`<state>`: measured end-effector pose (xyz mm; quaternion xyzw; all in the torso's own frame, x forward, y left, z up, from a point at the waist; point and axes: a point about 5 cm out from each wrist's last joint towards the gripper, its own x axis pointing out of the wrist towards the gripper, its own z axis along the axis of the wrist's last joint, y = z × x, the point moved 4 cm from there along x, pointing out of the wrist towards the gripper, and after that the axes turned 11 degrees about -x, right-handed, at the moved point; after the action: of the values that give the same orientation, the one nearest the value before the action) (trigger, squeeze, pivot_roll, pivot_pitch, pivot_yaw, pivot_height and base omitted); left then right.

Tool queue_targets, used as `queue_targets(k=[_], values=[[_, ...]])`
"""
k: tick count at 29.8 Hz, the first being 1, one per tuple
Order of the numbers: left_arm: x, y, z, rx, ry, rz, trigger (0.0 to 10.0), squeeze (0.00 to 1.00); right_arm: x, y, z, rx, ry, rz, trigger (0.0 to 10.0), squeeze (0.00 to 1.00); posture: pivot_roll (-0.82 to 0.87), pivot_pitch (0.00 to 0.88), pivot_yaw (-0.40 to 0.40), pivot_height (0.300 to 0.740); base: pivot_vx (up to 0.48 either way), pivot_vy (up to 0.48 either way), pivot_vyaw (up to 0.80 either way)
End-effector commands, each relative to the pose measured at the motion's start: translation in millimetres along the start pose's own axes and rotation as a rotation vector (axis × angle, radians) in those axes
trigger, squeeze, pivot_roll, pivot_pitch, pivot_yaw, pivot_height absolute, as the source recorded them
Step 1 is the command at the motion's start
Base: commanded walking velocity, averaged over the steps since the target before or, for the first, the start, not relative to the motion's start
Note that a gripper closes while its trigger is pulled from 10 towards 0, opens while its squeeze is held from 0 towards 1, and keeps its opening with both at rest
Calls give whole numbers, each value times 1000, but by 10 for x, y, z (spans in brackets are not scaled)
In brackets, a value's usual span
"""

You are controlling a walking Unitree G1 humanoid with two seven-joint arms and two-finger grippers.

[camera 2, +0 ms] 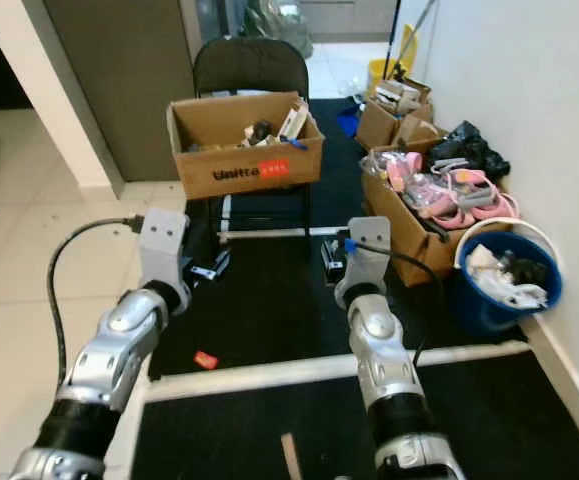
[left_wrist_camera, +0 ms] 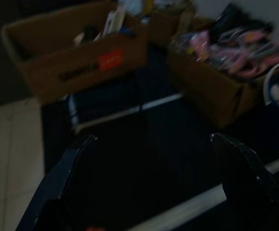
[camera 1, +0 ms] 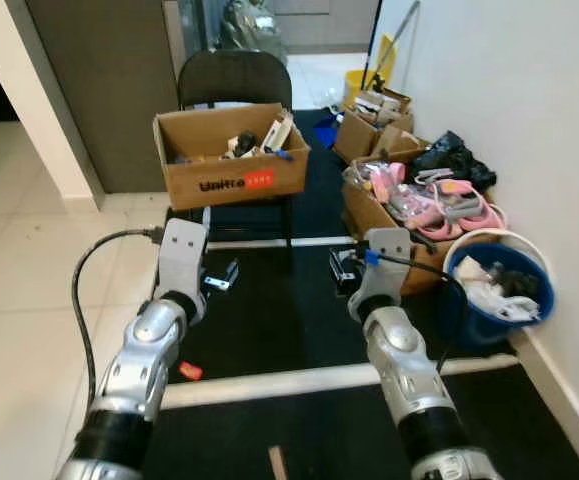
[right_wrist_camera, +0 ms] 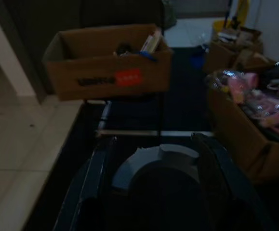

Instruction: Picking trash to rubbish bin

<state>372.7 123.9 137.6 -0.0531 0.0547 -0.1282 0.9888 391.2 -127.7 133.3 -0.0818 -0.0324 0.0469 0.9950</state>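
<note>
A small red scrap (camera 1: 190, 371) lies on the black mat by my left forearm. A brown stick (camera 1: 277, 462) lies near the bottom edge. The blue bin (camera 1: 476, 320) with a white rim stands at the right wall and holds white and dark rubbish. My left gripper (camera 1: 219, 277) hovers over the mat, open, and the left wrist view shows its fingers (left_wrist_camera: 76, 159) wide apart with nothing between them. My right gripper (camera 1: 343, 270) is held left of the bin, shut on a pale grey curved object (right_wrist_camera: 156, 178) that sits between its fingers (right_wrist_camera: 98, 173).
A cardboard box (camera 1: 231, 160) of oddments rests on a black folding chair ahead. More boxes (camera 1: 389, 215) with pink items and black bags (camera 1: 456, 157) line the right wall. White stripes cross the mat. Pale tiled floor (camera 1: 29, 260) lies to the left.
</note>
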Motion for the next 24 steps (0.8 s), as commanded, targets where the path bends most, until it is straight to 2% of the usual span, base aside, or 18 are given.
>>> queue_targets(k=[1, 12, 24], values=[[-14, 29, -36, 6, 7, 4, 10000, 0, 48, 35, 63, 10, -34, 9, 10000, 0, 15, 98, 34, 740, 281, 0, 0], [-36, 113, -47, 9, 6, 28, 10000, 0, 92, 42, 120, 25, -72, 6, 10000, 0, 7, 98, 42, 740, 276, 0, 0], [-48, 221, -133, 0, 25, 56, 10000, 0, 18, 31, -80, 25, -35, -1, 10000, 0, 5, 104, 44, 740, 274, 0, 0]])
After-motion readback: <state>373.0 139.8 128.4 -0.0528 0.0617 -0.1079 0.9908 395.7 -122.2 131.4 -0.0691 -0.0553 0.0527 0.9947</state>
